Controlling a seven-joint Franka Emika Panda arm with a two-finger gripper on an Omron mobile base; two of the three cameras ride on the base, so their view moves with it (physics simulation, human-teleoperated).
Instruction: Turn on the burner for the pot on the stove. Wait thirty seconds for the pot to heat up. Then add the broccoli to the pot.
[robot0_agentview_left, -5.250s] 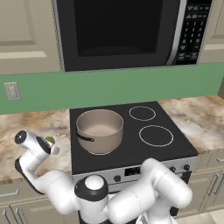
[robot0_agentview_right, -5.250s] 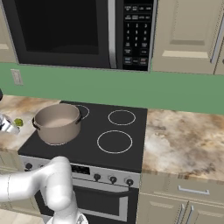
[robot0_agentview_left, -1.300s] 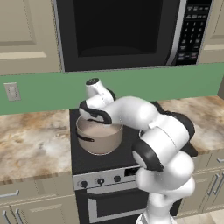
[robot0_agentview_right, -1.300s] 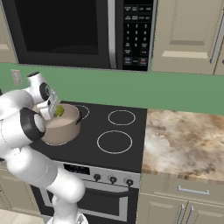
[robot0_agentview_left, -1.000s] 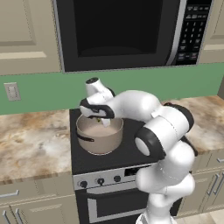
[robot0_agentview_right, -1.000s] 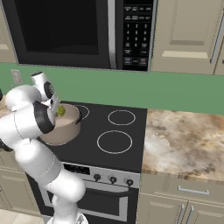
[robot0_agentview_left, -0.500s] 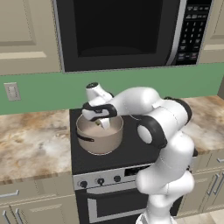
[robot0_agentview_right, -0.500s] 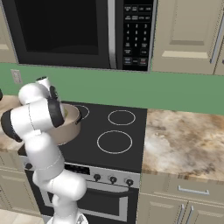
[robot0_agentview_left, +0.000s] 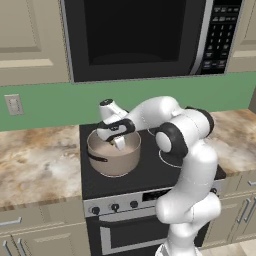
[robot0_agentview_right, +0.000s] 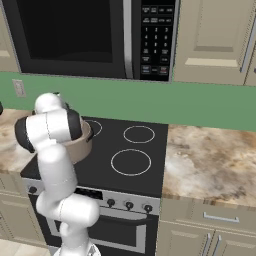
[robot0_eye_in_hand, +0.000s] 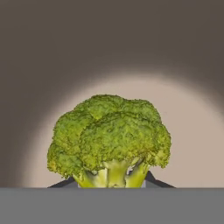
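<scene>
Broccoli (robot0_eye_in_hand: 109, 144) was held by the stem between the partly closed gripper (robot0_agentview_left: 119, 143) fingers, low inside the pot (robot0_agentview_left: 114, 156) at left centre. Released too high, it could bounce; lowered further, the fingers could strike the pot floor.

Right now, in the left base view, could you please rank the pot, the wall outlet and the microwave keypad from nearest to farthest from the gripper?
1. The pot: directly under the gripper, whose fingers reach into it holding the broccoli.
2. The wall outlet: on the green wall, off to the left.
3. The microwave keypad: high up at the far right.
</scene>
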